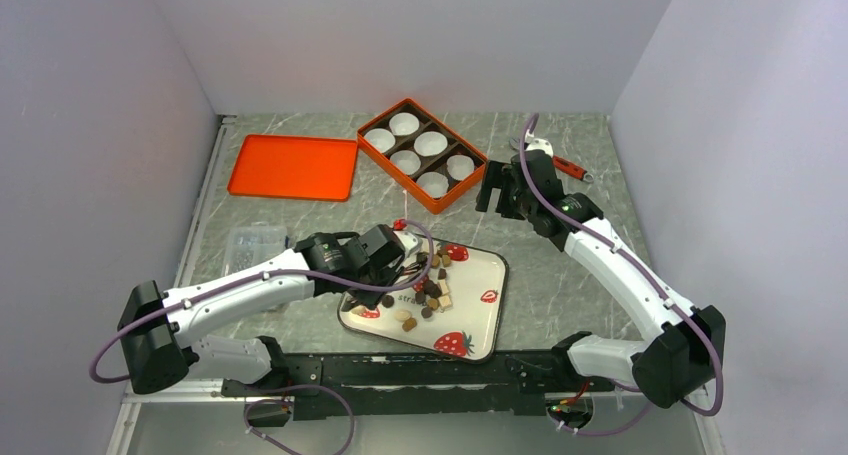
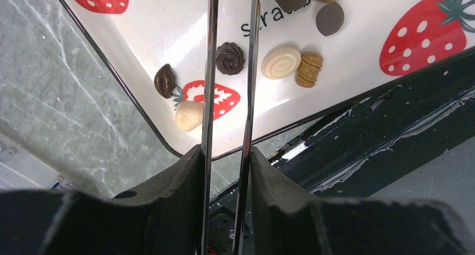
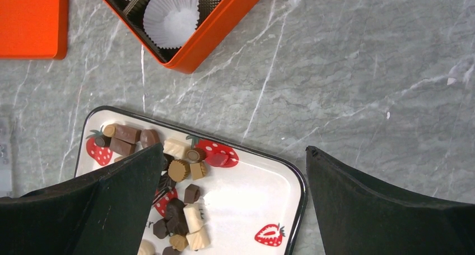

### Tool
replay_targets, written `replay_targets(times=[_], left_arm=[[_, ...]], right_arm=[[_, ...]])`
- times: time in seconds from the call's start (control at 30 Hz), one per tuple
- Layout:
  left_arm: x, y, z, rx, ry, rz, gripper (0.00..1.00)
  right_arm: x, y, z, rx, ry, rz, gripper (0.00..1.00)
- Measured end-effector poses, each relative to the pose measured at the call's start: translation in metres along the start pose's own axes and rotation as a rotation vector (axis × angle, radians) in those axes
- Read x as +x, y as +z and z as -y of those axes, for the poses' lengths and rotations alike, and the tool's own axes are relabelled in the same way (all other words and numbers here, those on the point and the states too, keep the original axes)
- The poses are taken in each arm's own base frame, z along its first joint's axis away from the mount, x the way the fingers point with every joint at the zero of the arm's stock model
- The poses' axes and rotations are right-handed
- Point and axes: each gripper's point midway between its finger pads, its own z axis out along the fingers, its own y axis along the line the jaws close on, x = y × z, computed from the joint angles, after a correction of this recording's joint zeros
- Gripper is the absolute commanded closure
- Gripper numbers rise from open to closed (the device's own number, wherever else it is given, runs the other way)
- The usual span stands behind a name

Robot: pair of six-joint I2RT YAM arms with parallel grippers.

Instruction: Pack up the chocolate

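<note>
Marble table (image 3: 364, 70): chocolate (image 1: 432, 285) lies unaligned; left jaws grip tweezers (image 2: 209, 70), right jaws wide.

Some chocolate (image 3: 180, 170) behind a finger of the right pincer (image 3: 234, 151).

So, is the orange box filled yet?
Empty: all six paper cups in the orange box show only white; the chocolate lies on the tray.

Bright, even overhead light, soft shadows; mild glare on the glossy tray (image 2: 168, 31)
</note>
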Motion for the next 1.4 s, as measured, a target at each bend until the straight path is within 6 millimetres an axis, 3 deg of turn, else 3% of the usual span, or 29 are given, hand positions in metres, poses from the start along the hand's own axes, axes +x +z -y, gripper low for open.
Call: replay_targets(times=[0.27, 0.57, 0.87, 1.07, 1.4], left_arm=[[-0.004, -0.005, 0.001, 0.001, 0.000, 0.002, 0.73], [-0.009, -0.037, -0.004, 0.008, -0.010, 0.054, 0.73], [-0.014, -0.053, -0.009, -0.013, -0.039, 0.094, 0.73], [-0.037, -0.065, -0.018, -0.039, -0.073, 0.155, 0.74], [-0.102, -0.054, -0.070, -0.148, -0.168, 0.223, 0.74]], right_arm=[[0.003, -0.001, 0.001, -0.001, 0.000, -0.005, 0.00], [0.002, -0.002, 0.000, -0.009, 0.001, -0.001, 0.00], [0.003, -0.003, -0.001, -0.018, 0.001, -0.007, 0.00], [0.003, -0.003, -0.002, -0.023, 0.002, -0.009, 0.00], [0.003, -0.005, -0.002, -0.023, 0.002, -0.008, 0.00]])
